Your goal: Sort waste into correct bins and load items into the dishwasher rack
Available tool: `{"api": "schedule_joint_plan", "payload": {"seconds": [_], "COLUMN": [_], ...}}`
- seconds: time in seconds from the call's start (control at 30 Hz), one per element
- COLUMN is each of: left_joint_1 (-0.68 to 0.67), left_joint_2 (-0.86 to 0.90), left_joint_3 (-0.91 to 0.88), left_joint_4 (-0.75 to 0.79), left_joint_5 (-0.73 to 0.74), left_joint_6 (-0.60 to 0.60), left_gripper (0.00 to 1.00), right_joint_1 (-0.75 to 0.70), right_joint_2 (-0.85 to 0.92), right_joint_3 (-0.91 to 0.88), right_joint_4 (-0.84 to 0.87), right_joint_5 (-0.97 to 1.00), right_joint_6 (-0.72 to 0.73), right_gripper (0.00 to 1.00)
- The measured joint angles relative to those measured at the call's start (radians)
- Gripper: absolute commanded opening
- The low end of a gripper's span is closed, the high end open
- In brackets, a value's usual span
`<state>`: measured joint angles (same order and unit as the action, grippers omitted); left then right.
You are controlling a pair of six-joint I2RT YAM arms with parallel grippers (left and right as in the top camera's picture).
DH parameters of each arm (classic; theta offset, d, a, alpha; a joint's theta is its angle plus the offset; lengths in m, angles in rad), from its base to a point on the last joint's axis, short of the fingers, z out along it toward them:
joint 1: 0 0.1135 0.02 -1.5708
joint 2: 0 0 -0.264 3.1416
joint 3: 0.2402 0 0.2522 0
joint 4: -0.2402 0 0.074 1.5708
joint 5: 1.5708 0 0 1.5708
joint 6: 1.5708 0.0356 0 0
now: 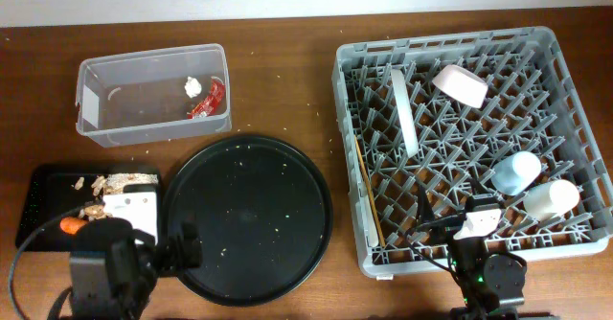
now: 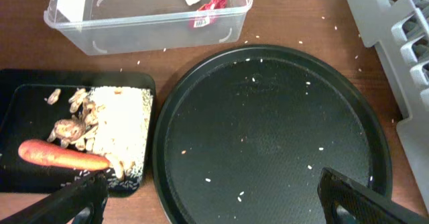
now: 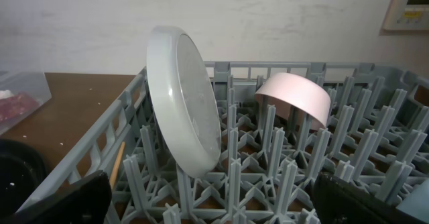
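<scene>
Left jaws and right jaws both gape wide, empty — wrapper (image 1: 206,100) in the far tub (image 1: 153,56), carrot (image 2: 60,155) in the near-left black tray (image 2: 20,110), plate (image 1: 402,109) in the rack (image 1: 450,39). Sorting looks finished — next, I'd judge, just retreat.

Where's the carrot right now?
Overhead, front-left: the carrot lies in the shallow black tray beside the crumbs, left of the round tray.

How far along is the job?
Looks nearly done. Wrapper and paper wad lie in the clear tub; carrot and crumbs in the black tray. Plate, pink bowl, blue cup, white cup, chopstick sit in the rack. Left gripper, right gripper: open, empty. Left: specks on round tray; fork unseen.
</scene>
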<state>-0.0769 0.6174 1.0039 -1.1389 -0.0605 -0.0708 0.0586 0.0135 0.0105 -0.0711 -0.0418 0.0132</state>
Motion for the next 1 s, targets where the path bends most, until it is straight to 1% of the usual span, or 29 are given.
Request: {"api": "schedule_joint_plan", "payload": {"seconds": [0.07, 0.13, 0.23, 0.27, 0.3, 0.33, 0.37, 0.4, 0.47, 0.5, 0.53, 0.57, 0.6, 0.67, 0.83, 1.0], "left_joint_1": [0.0, 0.0, 0.0, 0.0, 0.0, 0.0, 0.0, 0.0, 0.0, 0.0, 0.0, 0.0, 0.0, 0.002, 0.002, 0.002], "left_joint_2": [-0.06, -0.122, -0.24, -0.304, -0.349, -0.431, -0.465, -0.506, -0.571, -0.597, -0.6, -0.603, -0.603, -0.604, -0.606, -0.607], "left_joint_3": [-0.013, -0.074, -0.283, -0.397, -0.47, -0.599, -0.653, -0.727, -0.823, -0.893, -0.921, -0.969, -0.981, -0.985, -0.989, -0.989], "left_joint_4": [0.029, 0.127, 0.365, 0.473, 0.525, 0.642, 0.706, 0.832, 0.972, 1.087, 1.144, 1.257, 1.274, 1.259, 1.059, 1.059], "left_joint_5": [-0.035, -0.065, -0.086, -0.085, -0.08, -0.063, -0.055, -0.042, -0.023, -0.015, -0.014, -0.015, -0.018, -0.022, -0.014, 0.011], "left_joint_6": [0.0, 0.001, 0.003, 0.003, 0.003, 0.003, 0.003, 0.004, 0.004, 0.003, 0.004, 0.004, 0.008, 0.029, 0.054, 0.056], "left_gripper": [0.99, 0.99, 0.99, 0.99, 0.99, 0.99, 0.99, 0.99, 0.99, 0.99, 0.99, 0.99, 0.99, 0.99, 1.0, 0.99], "right_joint_1": [0.0, 0.0, 0.0, 0.0, 0.0, 0.0, 0.0, 0.0, 0.0, 0.0, 0.0, 0.0, 0.0, 0.0, 0.0, 0.0], "right_joint_2": [0.0, 0.0, -0.001, -0.001, -0.002, -0.002, -0.002, -0.003, -0.003, -0.003, -0.003, -0.003, -0.003, -0.003, -0.003, -0.003], "right_joint_3": [0.0, 0.0, 0.0, 0.0, 0.0, 0.0, 0.0, 0.0, 0.0, 0.0, 0.0, 0.0, 0.0, 0.0, 0.0, 0.0], "right_joint_4": [0.0, 0.0, 0.0, 0.0, 0.001, 0.0, 0.0, 0.0, 0.0, 0.0, 0.0, 0.0, 0.0, 0.0, 0.0, 0.0], "right_joint_5": [0.0, 0.0, 0.0, 0.0, 0.0, 0.0, 0.0, 0.0, 0.0, 0.0, 0.0, 0.0, 0.0, 0.0, 0.0, 0.0], "right_joint_6": [0.001, 0.001, 0.001, 0.001, 0.001, 0.0, 0.0, 0.0, 0.001, 0.001, 0.001, 0.001, 0.001, 0.001, 0.0, 0.001], "right_gripper": [0.98, 0.98, 0.98, 0.98, 0.98, 0.98, 0.98, 0.98, 0.98, 0.98, 0.98, 0.98, 0.98, 0.98, 0.98, 0.98]}}
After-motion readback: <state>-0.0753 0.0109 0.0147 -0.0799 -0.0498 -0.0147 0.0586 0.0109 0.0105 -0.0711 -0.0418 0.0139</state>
